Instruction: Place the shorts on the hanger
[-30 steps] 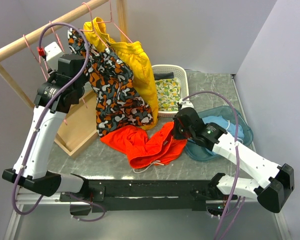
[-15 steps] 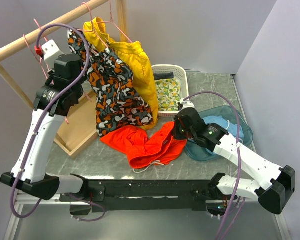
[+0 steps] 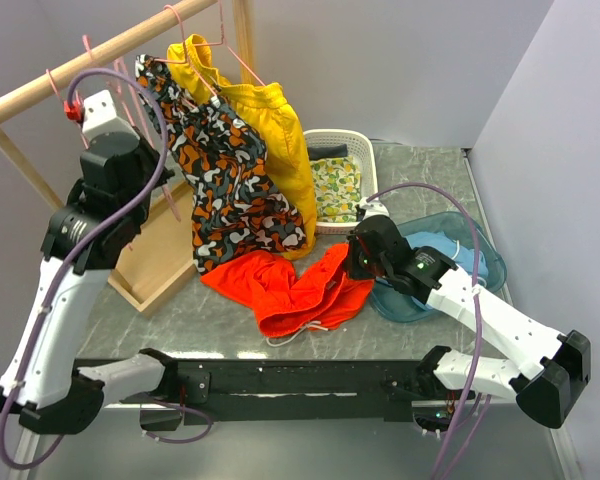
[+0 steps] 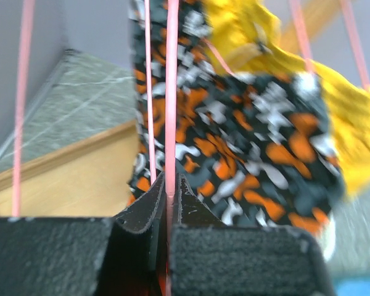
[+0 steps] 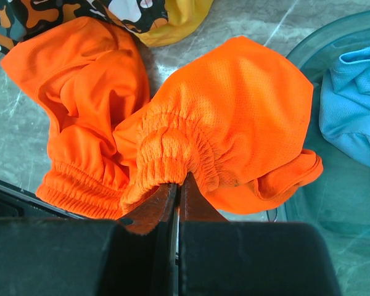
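Jaws L went from half-open to clamped on hanger wire up by rail, arm raised, so hanger is secured; jaws R pinch shorts waistband, shorts heaped on tabletop, awaiting lift to hanger.

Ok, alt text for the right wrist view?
The right gripper, jaws shut, pinches the elastic waistband of the orange shorts, crumpled on the grey marble table. A blue cloth lies in a clear tub at right; camouflage shorts peek in top left.
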`<control>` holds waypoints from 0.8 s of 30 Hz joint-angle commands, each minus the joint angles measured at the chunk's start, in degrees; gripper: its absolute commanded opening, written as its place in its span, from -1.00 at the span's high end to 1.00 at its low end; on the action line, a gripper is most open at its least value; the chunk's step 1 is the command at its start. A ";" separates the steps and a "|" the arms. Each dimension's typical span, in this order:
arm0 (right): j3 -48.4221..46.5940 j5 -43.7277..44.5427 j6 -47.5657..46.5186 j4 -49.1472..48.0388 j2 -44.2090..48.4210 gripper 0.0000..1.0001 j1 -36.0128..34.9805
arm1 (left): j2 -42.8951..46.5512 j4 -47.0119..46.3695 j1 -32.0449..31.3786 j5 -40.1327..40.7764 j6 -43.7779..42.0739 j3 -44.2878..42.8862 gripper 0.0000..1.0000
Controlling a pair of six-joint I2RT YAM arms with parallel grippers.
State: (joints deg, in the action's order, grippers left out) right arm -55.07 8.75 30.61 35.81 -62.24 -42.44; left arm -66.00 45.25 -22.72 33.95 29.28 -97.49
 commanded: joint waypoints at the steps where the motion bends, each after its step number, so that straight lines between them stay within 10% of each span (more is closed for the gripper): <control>1: -2.06 0.47 0.41 -1.45 0.10 1.00 0.25 | 3.94 -3.25 -2.77 -5.38 -3.52 0.46 0.98; 24: -3.03 3.20 1.12 1.19 1.15 1.00 0.16 | 25.21 -2.19 -8.56 -25.34 -6.33 11.45 0.98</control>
State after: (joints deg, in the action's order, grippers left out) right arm -55.29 10.48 31.24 37.01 -62.26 -42.44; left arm -43.46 45.65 -28.99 12.71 25.19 -86.46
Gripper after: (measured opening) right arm 0.020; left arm 0.047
